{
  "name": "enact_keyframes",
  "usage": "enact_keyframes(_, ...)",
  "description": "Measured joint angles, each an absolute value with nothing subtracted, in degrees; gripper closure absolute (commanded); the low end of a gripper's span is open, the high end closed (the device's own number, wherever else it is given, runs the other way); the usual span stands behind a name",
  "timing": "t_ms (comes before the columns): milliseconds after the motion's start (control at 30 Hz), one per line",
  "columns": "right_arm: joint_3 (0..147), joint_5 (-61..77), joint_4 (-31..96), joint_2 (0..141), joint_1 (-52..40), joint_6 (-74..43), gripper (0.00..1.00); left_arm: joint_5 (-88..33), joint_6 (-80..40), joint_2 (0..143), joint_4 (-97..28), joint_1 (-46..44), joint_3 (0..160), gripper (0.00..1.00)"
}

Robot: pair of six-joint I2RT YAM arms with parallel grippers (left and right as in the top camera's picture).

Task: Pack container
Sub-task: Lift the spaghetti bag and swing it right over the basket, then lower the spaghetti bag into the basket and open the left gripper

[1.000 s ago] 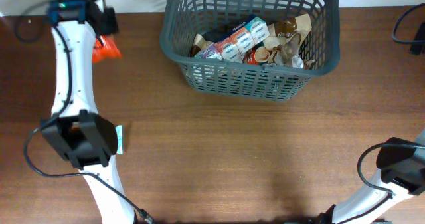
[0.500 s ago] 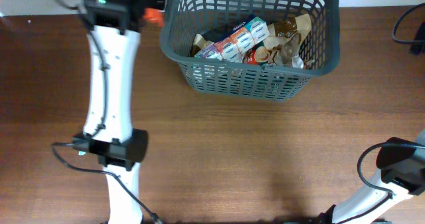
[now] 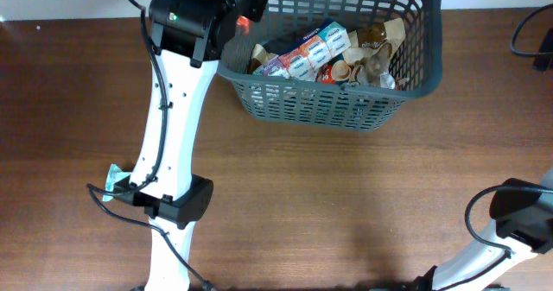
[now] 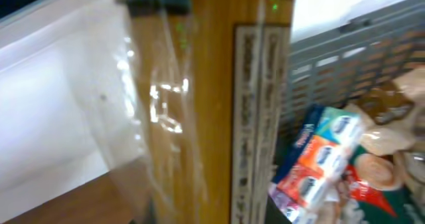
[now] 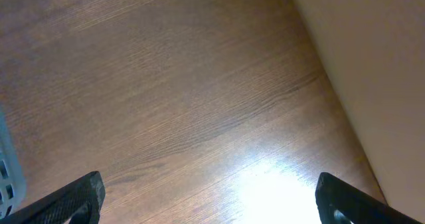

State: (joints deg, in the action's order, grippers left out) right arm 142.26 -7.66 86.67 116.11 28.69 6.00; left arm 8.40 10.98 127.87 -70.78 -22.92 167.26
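Observation:
The container (image 3: 328,103), a dark grey lattice basket, stands at the back middle of the table with several snack packets (image 3: 315,53) inside. My left gripper (image 3: 249,15) is over the container's left rim, shut on an orange packet (image 3: 244,22). In the left wrist view that orange packet (image 4: 212,117), with a clear plastic edge, fills the middle and hides my fingers. Beside it are the container wall (image 4: 345,51) and the packets (image 4: 319,164) within. My right gripper (image 5: 209,204) is open over bare wood, nothing between its fingertips (image 5: 86,194).
A small teal packet (image 3: 112,177) lies on the table at the left, partly under my left arm's base link (image 3: 173,200). The right arm (image 3: 523,213) sits at the front right corner. A black cable (image 3: 527,32) loops at the back right.
My left arm has swung from the table's far left to the right, carrying the orange packet up to the container's left rim. The right arm has not moved.

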Motion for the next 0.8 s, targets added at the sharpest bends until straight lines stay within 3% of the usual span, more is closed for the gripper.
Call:
enact_keyframes(333, 142.3, -7.7, 86.7, 116.1, 28.7, 6.0, 0.01, 0.5, 11.0, 127.9, -70.8, -25.1, 167.0, 0.98)
enact_keyframes(800, 142.3, -7.6, 86.7, 116.1, 28.7, 6.0, 0.01, 0.2, 10.9, 132.1, -68.8, -25.2, 157.2, 0.98)
